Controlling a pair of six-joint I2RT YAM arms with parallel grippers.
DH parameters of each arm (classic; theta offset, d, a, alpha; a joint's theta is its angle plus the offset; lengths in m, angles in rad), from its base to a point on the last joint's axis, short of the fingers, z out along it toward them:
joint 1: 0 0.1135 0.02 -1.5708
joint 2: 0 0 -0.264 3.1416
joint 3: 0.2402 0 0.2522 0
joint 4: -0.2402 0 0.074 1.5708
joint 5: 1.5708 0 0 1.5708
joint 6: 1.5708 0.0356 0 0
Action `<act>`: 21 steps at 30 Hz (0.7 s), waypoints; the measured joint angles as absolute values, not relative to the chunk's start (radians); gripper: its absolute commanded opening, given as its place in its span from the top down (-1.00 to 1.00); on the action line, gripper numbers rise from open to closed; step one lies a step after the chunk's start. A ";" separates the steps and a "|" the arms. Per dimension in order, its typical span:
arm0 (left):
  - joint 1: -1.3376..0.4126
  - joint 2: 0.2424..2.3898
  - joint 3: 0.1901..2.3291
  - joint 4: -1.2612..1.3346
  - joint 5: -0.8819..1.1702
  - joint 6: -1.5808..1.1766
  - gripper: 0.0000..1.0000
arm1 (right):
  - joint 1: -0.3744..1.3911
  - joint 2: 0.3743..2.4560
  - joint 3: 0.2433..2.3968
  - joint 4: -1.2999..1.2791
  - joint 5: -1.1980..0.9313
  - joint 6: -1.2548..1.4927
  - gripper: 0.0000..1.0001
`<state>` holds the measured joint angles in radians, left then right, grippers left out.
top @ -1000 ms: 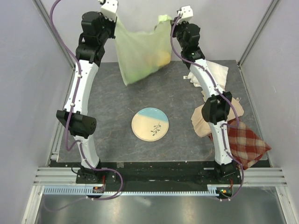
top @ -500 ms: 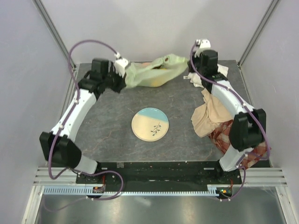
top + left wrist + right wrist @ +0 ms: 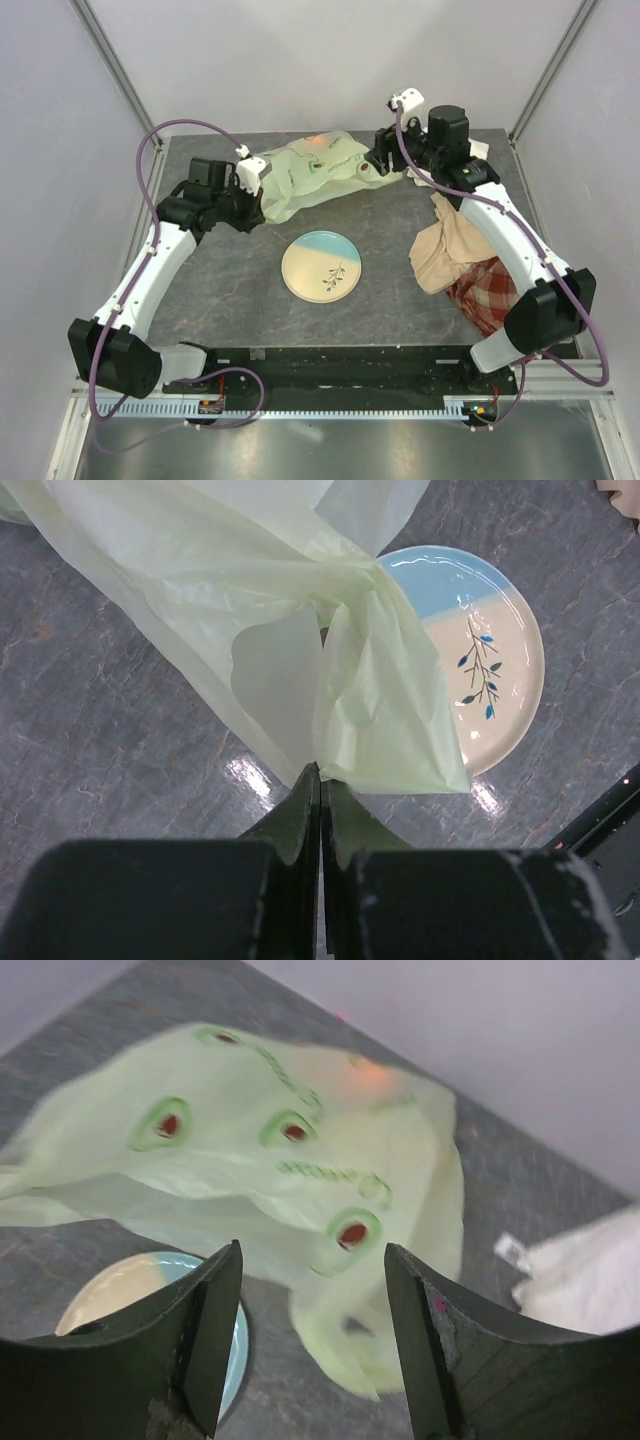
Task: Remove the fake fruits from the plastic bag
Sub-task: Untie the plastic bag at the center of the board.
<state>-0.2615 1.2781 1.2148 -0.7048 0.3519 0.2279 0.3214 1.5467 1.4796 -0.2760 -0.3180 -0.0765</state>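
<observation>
Thin translucent pale-green plastic bag [image 3: 310,175]: the film veils the fake fruits. Only a blurred orange patch [image 3: 370,1072] shows through its far side, and its shape cannot be told. In the left wrist view the bag runs off the top edge and covers the left part of the round cream-and-blue ceramic plate [image 3: 490,650]. Crumpled white cloth [image 3: 590,1280]: cut by the right edge. Red plaid cloth [image 3: 490,295]: partly under the crumpled beige cloth [image 3: 445,250] and the right arm [image 3: 500,225].

Bright even light; table [image 3: 245,775] glare; blurry plastic bag [image 3: 300,1160].

Lab test cell, alu frame [image 3: 560,378], plain walls [image 3: 320,60]
</observation>
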 measured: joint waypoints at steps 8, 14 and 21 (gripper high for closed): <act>-0.262 1.282 1.266 -0.697 0.353 0.147 0.97 | 0.459 1.522 1.530 -0.248 -0.459 -0.190 0.24; -0.259 1.282 1.284 -0.671 0.352 0.037 0.97 | 0.466 1.727 1.581 -0.249 -0.473 -0.161 0.29; -0.244 1.273 1.278 -0.640 0.378 -0.091 0.97 | 0.488 1.850 1.588 -0.279 -0.466 -0.158 0.31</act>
